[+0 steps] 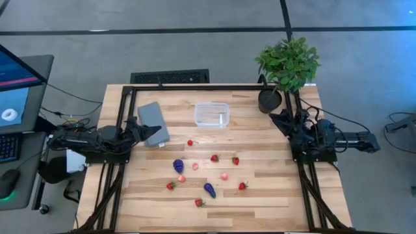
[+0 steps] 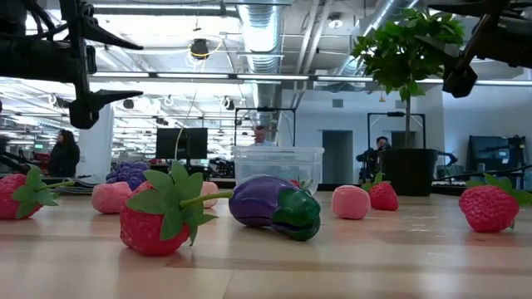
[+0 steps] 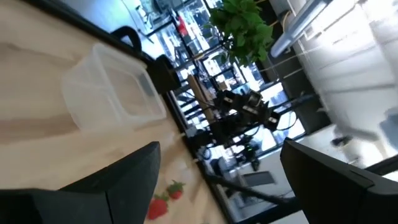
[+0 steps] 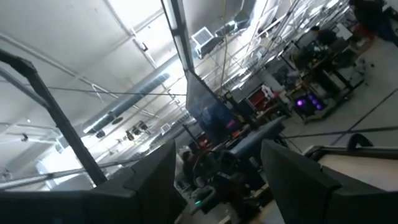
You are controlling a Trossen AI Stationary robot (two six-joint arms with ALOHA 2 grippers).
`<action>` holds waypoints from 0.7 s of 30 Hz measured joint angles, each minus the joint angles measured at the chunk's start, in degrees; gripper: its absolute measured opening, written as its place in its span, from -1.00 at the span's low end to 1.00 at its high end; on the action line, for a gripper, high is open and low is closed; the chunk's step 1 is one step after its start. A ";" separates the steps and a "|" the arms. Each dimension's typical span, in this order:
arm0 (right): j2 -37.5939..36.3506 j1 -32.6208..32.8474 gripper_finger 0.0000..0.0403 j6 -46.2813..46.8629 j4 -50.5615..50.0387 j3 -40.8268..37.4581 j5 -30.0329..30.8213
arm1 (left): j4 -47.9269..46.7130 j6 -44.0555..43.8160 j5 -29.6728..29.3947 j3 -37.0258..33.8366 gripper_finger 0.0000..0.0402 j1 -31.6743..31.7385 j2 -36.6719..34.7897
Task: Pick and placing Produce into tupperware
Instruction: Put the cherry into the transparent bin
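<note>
— So where does the produce (image 1: 209, 175) sit from the left tool (image 1: 144, 132)?

— Scattered loose on the worktop (image 1: 273, 195), ahead of that tool and off to its side, nearer the front edge. A small red cherry-like piece lies closest to its tips. The tub (image 1: 212, 115) stands apart from all of it, past the flat grey cloth-like thing that the tool hovers over, and looks empty.

— Tool state?

— Left fingers are spread, nothing between them (its wrist view shows a wide gap). The right tool (image 1: 281, 119) waits at the far right edge near the plant (image 1: 288, 63), also spread and empty, pointing up at the room.

— How will these pieces handle?

— I'd judge them light and a little soft; from the low view they look like squashy moulded toys, so crushing isn't much of a worry. Being small and rounded, though, they may roll or squirt out of a pinch. The eggplant (image 2: 273, 205) lies on its side; take it across the fat middle, not the tapered end. Strawberries: grip the red body, not the floppy leaves. The tub seems thin and light too, so a clumsy drop could nudge it.
</note>
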 joint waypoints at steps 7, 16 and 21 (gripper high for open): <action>0.00 0.76 0.29 0.29 -0.43 0.02 -0.23 | 0.08 13.42 -0.71 0.00 0.59 0.02 0.00; 0.00 2.40 0.29 7.75 0.50 0.08 0.09 | 4.69 8.22 5.62 0.01 0.59 -0.05 1.80; 1.05 2.35 0.29 7.71 0.49 0.08 0.91 | 9.15 10.16 10.26 0.02 0.59 -0.85 5.28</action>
